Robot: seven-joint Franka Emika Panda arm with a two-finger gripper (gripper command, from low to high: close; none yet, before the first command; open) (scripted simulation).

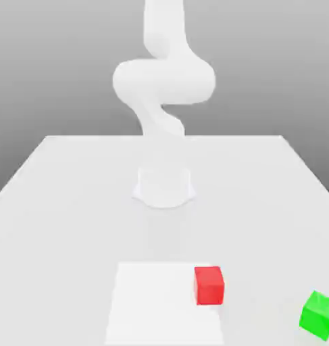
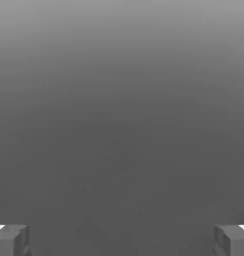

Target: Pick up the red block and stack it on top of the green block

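Jaws parted and empty, the gripper (image 2: 122, 241) spans the hand view, its fingers cropped. The red block (image 1: 209, 286) sits at the white patch's (image 1: 160, 304) edge, open tabletop (image 1: 261, 236) between it and the tilted-looking green block (image 1: 319, 315), near the exterior view's right edge.

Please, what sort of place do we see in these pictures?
Probably a simulated robot test scene: a plain white robot arm mounted on a bare pale tabletop, a red block and a green block, and only a grey gradient behind.
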